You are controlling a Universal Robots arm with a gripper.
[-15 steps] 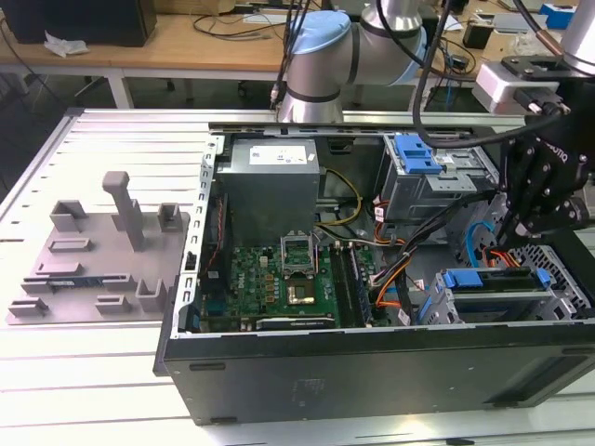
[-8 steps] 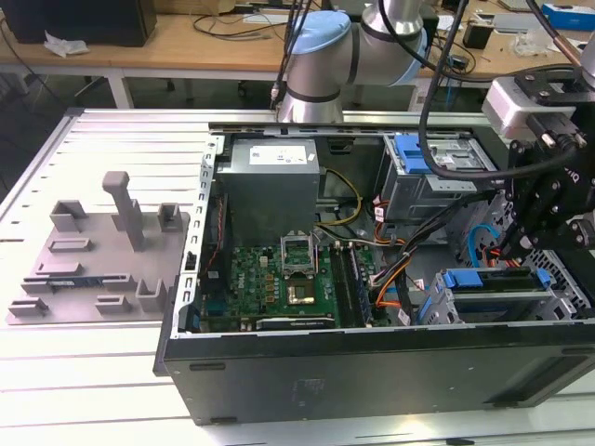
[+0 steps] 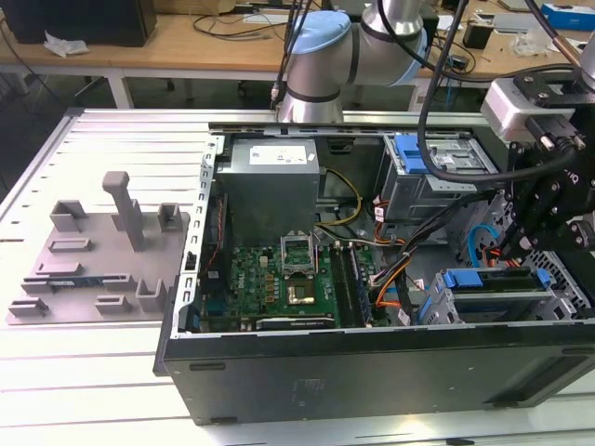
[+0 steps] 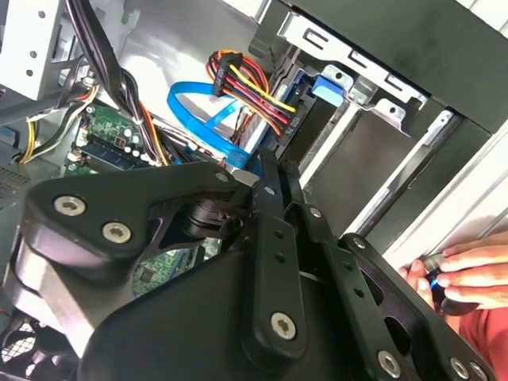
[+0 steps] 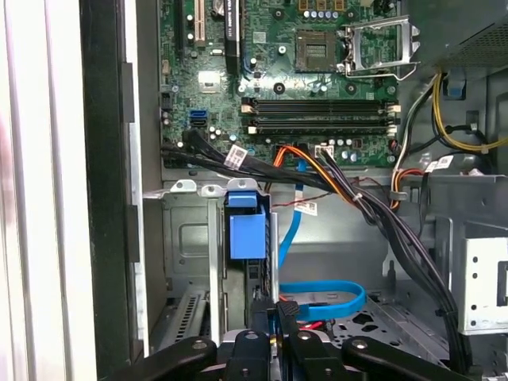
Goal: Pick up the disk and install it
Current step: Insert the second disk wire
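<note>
The disk (image 5: 245, 232) stands on edge in a slot of the metal drive cage (image 5: 186, 238), with its blue carrier bracket facing out. In the exterior view the blue bracket of the disk (image 3: 488, 279) lies in the cage at the case's front right. My gripper (image 5: 275, 311) hovers just behind the bracket, with its thin black fingers closed to a narrow gap. In the second wrist view my gripper (image 4: 274, 171) points toward the blue bracket (image 4: 327, 87) in the slot. In the exterior view my gripper (image 3: 509, 249) hangs over the cage.
The open computer case (image 3: 372, 362) lies on a slatted table. Blue data cable (image 5: 317, 298) and cable bundles (image 5: 373, 206) run beside the fingers. The motherboard (image 3: 279, 279) and power supply (image 3: 270, 181) fill the case. Another blue-bracketed drive (image 3: 446, 158) sits at the back. A person's hand (image 4: 468, 274) rests by the case edge.
</note>
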